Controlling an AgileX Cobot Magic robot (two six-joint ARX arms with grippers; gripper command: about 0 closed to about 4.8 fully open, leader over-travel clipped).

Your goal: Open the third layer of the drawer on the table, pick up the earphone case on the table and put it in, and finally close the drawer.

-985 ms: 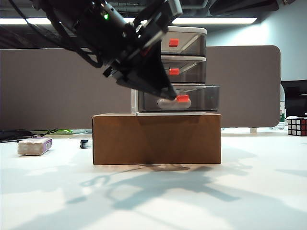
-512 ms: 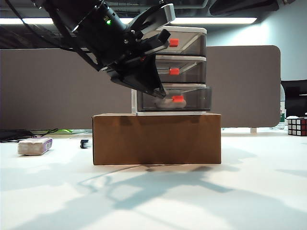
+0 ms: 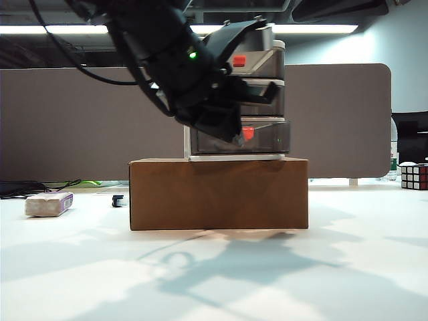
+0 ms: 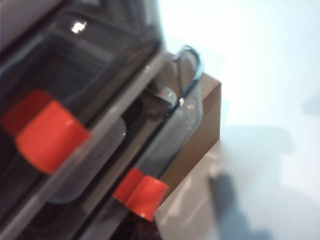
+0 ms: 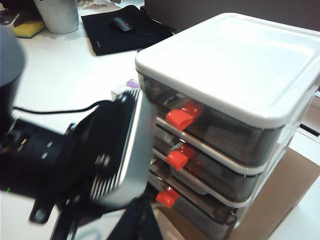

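While the table (image 3: pixel 348 267) spreads wide beneath the cardboard box (image 3: pixel 219 194), the drawer (image 3: pixel 267 100) stands on that box. My left gripper (image 3: pixel 235 139), pressed together, sits against the third layer (image 3: pixel 271 137), which looks nearly shut. My right gripper is in sight.

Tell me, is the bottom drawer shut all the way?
Almost shut. The bottom drawer still sticks out slightly past the white frame, and the shut left gripper is at its front.

We see a brown cardboard box (image 3: pixel 219 194), a whitish block with a purple edge (image 3: pixel 48 204), a multicoloured puzzle cube (image 3: pixel 414 176) and a black mouse pad (image 5: pixel 125 29).
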